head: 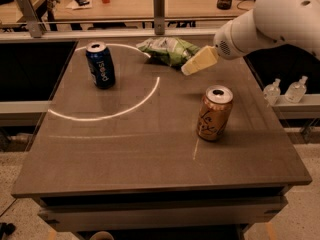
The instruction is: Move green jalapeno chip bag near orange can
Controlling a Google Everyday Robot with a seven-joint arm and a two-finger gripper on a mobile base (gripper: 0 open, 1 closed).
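Green jalapeno chip bag (167, 50) lies just beside gripper (187, 69) — orange can (214, 113) apart.

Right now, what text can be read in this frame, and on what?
"pepsi", sideways, on the dark blue can.
"La", cursive, on the orange can; rest blurred.
Green jalapeno chip bag: print too blurred to read.
Gripper, beside the bag's right end: no text.
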